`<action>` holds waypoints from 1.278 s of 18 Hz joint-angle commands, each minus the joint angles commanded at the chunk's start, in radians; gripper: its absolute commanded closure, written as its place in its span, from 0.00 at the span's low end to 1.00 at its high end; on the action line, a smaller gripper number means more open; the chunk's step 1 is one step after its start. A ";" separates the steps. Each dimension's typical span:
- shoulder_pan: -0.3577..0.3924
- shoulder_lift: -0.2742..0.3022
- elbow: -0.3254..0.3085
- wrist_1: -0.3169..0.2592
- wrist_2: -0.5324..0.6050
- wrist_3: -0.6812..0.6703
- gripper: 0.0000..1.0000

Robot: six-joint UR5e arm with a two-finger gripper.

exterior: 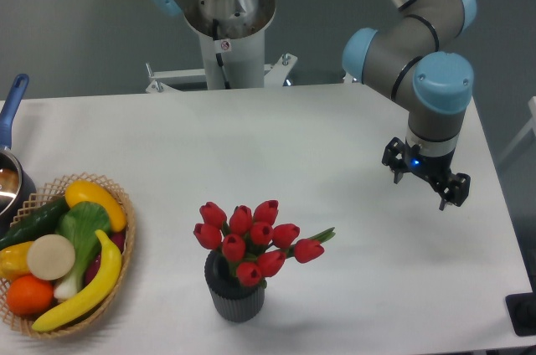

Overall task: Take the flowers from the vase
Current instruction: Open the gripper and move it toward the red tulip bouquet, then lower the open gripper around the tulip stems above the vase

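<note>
A bunch of glossy red tulip buds, the flowers [251, 240], stands in the vase [235, 296], a small dark grey ribbed pot near the table's front edge. One bud on a green stem leans out to the right. My gripper [421, 188] hangs over the right side of the table, well to the right of the flowers and farther back. It is open and holds nothing.
A wicker basket [124, 238] with colourful fruit and vegetables sits at the front left. A pot with a blue handle [12, 104] is at the left edge. The robot's base column [226, 45] stands behind the table.
</note>
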 joint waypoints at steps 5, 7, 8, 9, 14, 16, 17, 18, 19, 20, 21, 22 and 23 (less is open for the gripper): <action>0.005 0.008 -0.011 0.005 -0.034 -0.002 0.00; 0.017 0.028 -0.031 0.006 -0.118 -0.020 0.00; 0.028 0.038 -0.035 0.014 -0.161 -0.056 0.00; 0.043 0.041 -0.043 0.029 -0.210 -0.096 0.00; 0.052 0.064 -0.084 0.118 -0.535 -0.199 0.00; 0.051 0.064 -0.086 0.120 -0.694 -0.259 0.00; 0.048 0.064 -0.084 0.120 -0.763 -0.265 0.00; 0.046 0.064 -0.086 0.118 -0.825 -0.267 0.00; 0.045 0.066 -0.089 0.118 -0.871 -0.273 0.00; 0.041 0.064 -0.094 0.118 -0.902 -0.275 0.00; 0.035 0.064 -0.097 0.118 -0.916 -0.275 0.00; 0.026 0.063 -0.098 0.118 -0.919 -0.275 0.00; 0.005 0.061 -0.097 0.120 -0.920 -0.275 0.00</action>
